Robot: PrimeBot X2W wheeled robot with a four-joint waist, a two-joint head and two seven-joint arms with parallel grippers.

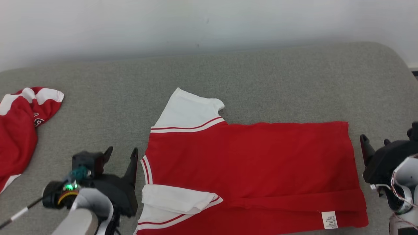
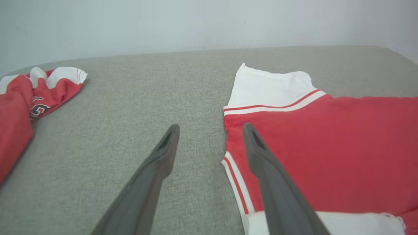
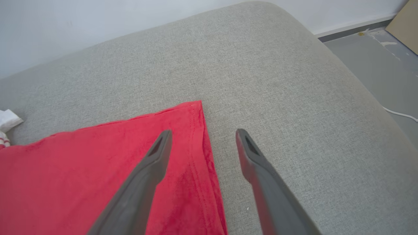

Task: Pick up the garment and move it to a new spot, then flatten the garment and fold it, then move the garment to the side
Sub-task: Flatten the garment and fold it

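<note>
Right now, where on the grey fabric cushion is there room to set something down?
Bare: strip between flat red-and-white shirt and white wall; gap between shirt and crumpled red garment. Crowded: near edge, left gripper, right gripper.

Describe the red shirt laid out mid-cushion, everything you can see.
The red shirt, soft knit by its look, with white sleeves and striped trim, lies flat on the grey cushion, neck end by the left hand, hem by the right hand. Its far sleeve is spread out; its near sleeve is folded onto the body. The near long edge is folded over, a white label showing. Both hands are open, neither gripping it.
</note>
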